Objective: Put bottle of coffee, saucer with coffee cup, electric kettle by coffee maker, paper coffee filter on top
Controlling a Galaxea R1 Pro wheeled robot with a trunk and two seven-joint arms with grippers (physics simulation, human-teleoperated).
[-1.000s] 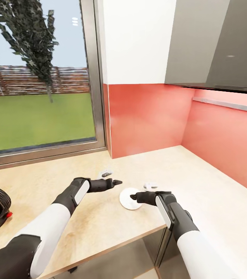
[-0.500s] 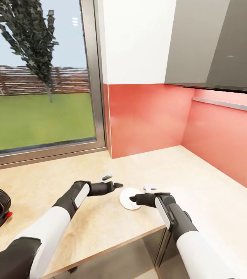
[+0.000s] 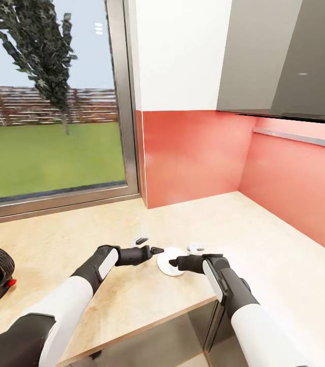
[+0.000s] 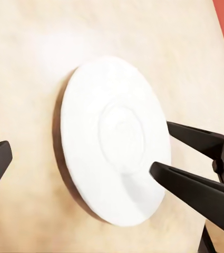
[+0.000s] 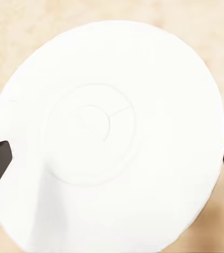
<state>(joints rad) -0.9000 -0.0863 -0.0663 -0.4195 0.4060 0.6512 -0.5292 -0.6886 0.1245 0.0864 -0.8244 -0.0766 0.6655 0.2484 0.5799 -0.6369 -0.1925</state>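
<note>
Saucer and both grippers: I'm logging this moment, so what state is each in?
Saucer: flat on the countertop, nothing on it, not gripped.
Right gripper: open, fingers spread either side of the saucer, over it.
Left gripper: open, beside the saucer's rim.

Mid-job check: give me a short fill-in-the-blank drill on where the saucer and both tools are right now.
1. The saucer lies flat on the ____.
2. The right tool is over the saucer with its jaws ____.
3. The left tool points at the saucer from the side nearer the ____.

Missing words: countertop; open; window
</note>
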